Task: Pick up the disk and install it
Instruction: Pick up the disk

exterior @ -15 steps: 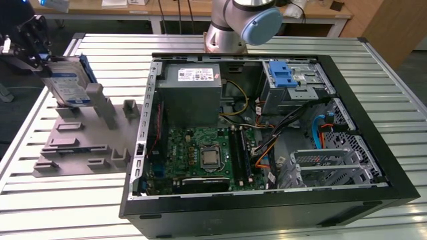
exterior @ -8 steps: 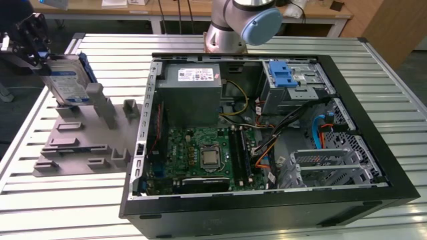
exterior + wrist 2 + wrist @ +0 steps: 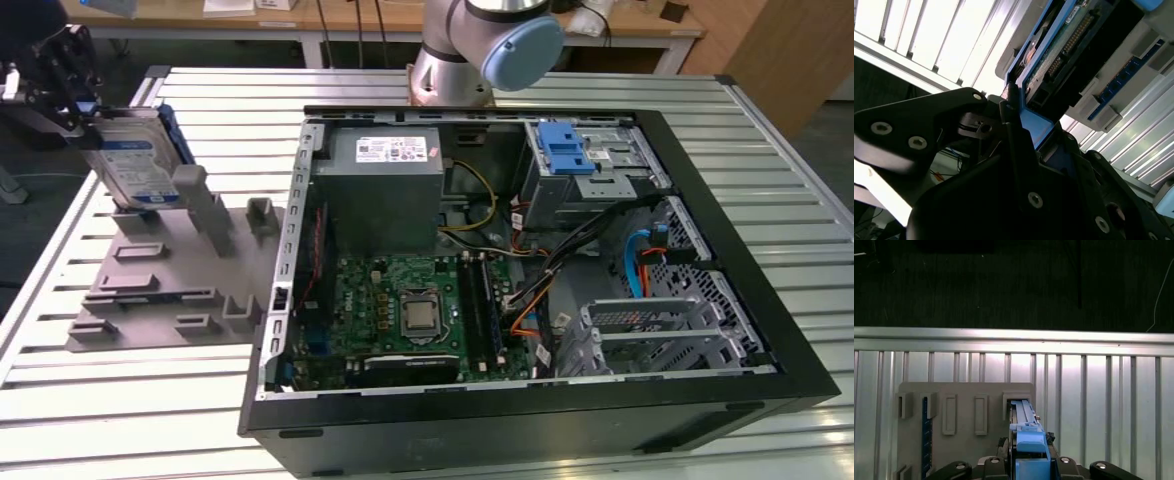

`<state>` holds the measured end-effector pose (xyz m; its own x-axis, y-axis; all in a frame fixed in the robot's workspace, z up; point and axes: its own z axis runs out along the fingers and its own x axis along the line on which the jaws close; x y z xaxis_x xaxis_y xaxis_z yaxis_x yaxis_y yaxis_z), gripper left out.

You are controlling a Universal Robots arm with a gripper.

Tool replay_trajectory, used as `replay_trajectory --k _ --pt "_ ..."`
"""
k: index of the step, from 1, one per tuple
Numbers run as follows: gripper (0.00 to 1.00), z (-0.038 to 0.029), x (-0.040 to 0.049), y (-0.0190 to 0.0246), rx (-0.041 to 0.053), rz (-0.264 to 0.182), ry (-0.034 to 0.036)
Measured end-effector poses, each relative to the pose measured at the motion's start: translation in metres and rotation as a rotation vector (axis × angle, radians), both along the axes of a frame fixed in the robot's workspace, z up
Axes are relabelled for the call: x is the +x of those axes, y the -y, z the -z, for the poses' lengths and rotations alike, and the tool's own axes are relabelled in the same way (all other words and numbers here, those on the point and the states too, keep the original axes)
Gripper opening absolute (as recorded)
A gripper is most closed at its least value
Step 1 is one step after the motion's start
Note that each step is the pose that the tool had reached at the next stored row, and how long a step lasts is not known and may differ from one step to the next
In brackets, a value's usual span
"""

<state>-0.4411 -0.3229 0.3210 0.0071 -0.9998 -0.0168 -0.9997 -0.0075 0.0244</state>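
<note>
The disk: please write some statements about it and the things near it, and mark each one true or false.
1. The disk stands on edge at the grey holder. True.
2. The computer case is closed. False: it is open, and the green circuit board shows inside.
3. The gripper is at the disk's upper end. True.
4. The disk sits inside the case. False: it is outside, to the exterior view's left of the case.

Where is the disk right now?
At the exterior view's left, the disk is upright at the grey holder, beside the open computer, gripper at its top.
</note>
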Motion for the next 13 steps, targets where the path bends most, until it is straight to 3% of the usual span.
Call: replay_trajectory --k 13 --pt "0.36 -0.0004 -0.0002 -0.0052 -0.0001 0.000 -0.0001"
